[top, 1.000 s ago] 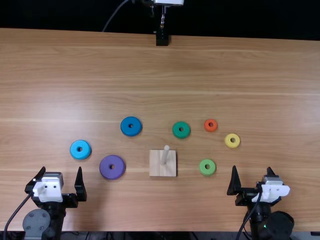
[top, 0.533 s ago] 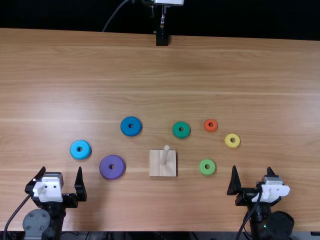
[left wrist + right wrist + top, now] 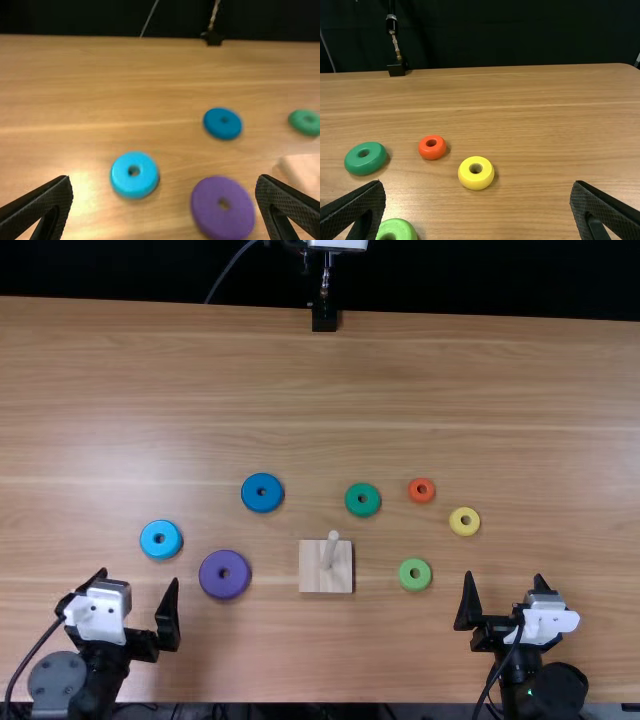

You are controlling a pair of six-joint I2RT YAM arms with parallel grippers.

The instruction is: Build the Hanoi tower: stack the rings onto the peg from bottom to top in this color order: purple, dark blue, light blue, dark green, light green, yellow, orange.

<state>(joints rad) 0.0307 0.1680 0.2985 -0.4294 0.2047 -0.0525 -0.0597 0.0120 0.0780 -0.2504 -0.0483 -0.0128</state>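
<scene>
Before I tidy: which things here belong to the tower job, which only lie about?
For the job:
purple ring
dark blue ring
light blue ring
dark green ring
light green ring
yellow ring
orange ring
peg
base
left gripper
right gripper

Not for it:
black block at the far edge
thin cable

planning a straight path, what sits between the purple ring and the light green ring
In the top view, the wooden base with its empty peg stands between the purple ring and light green ring.

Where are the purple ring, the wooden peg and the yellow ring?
Purple ring [image 3: 210, 574]: top view, flat face.
Wooden peg [image 3: 330, 551]: top view, shaft.
Yellow ring [image 3: 464, 175]: right wrist view, rim.
</scene>
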